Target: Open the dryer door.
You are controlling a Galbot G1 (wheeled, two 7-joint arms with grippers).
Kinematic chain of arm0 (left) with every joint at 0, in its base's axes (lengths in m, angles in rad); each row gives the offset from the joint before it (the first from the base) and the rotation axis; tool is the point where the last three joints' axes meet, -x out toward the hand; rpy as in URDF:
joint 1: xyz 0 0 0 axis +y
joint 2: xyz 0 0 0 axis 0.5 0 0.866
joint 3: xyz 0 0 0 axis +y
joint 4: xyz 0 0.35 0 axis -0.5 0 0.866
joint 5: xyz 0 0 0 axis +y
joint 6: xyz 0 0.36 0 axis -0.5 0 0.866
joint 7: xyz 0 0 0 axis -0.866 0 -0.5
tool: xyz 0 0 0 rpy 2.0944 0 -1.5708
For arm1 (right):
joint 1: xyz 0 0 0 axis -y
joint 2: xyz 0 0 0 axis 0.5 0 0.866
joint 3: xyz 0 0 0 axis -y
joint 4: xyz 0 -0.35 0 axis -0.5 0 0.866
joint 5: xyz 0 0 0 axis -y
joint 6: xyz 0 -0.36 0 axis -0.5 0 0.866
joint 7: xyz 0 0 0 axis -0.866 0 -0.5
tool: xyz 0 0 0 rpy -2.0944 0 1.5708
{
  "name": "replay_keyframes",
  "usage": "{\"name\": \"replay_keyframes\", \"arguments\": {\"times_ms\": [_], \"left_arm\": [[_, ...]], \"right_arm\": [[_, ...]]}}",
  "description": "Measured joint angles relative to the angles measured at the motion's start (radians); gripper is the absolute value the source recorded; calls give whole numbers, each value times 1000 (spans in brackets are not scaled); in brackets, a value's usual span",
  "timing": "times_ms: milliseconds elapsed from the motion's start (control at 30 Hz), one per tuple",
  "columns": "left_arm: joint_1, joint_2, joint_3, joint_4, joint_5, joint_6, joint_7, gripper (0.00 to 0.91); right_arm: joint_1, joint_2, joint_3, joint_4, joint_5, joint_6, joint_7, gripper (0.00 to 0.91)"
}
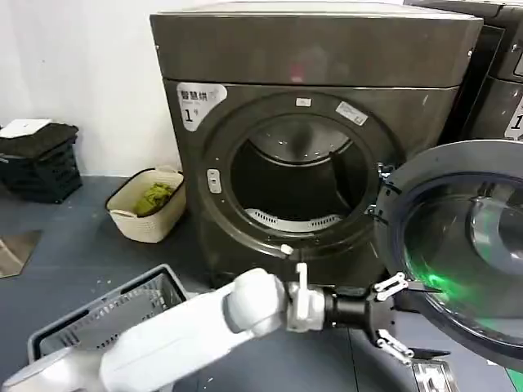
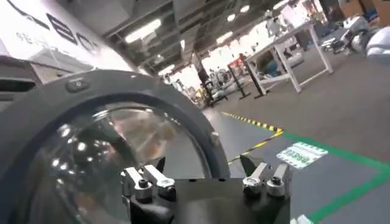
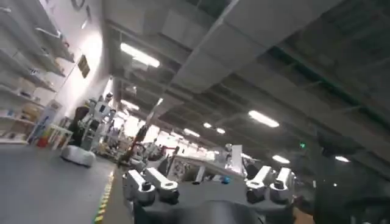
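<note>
The dryer (image 1: 327, 57) is a dark metallic machine with a white "1" sticker, and its round drum mouth (image 1: 294, 175) is uncovered. The dryer door (image 1: 458, 237) is swung out to the right, with its dark inner side and glass facing me. My left arm reaches across from the lower left. My left gripper (image 1: 401, 317) is open at the door's lower-left rim. In the left wrist view the left gripper (image 2: 204, 165) has the door (image 2: 91, 152) rim running between its spread fingers, which are not clamped on it. My right gripper (image 3: 204, 176) is open, holds nothing and points into the room.
A beige basket (image 1: 122, 214) with green cloth stands on the floor left of the dryer. A grey plastic basket (image 1: 106, 314) sits by my left arm. A black crate (image 1: 37, 159) stands at the far left wall. A neighbouring machine (image 1: 498, 82) stands to the dryer's right.
</note>
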Motion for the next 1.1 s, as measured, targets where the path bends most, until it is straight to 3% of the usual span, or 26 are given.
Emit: {"name": "replay_keyframes", "arguments": {"times_ms": [300,567,800,1100], "left_arm": [[46,156,-66,-39,77,-99,32,907],[116,295,-157,-14,249,-224,54,907],[227,410,-270,6,386,-334,69,907],[411,564,-478,31,548,-534,96,907]], "right_arm": [[0,0,-24,-22,-7,8,-7,907],[4,-45,-55,-50,-16,14,-12,907],[17,-85,-87,-63,-31,16,-12,907],[33,-128,-136,-79,-52,18,-13,907]]}}
